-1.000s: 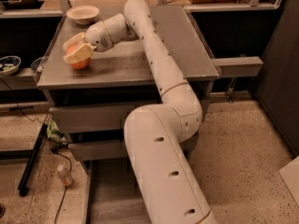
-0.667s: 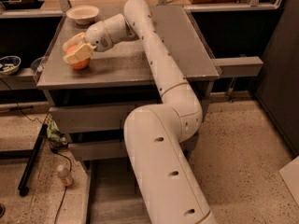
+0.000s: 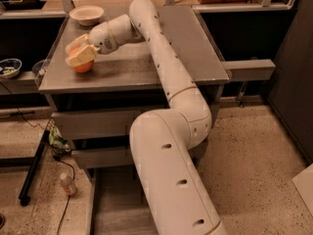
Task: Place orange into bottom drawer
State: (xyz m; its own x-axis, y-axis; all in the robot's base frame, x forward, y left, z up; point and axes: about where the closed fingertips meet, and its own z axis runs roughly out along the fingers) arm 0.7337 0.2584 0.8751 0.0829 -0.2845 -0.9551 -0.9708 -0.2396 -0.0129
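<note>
The orange (image 3: 83, 66) rests on the grey cabinet top (image 3: 127, 67) near its front left corner. My gripper (image 3: 78, 53) reaches nearly level to it from the right, its cream fingers (image 3: 81, 56) pressed against the fruit's top and sides, so only the lower half of the orange shows. The bottom drawer (image 3: 115, 207) is pulled out low toward the floor as a long grey tray. My white arm covers its right part.
A pale bowl (image 3: 86, 14) stands at the back left of the top. Two upper drawer fronts (image 3: 93, 124) are closed. On the floor at left lie a small bottle (image 3: 68, 184), a green packet (image 3: 57, 140) and a black stand leg (image 3: 32, 173). A side shelf holds a dish (image 3: 10, 66).
</note>
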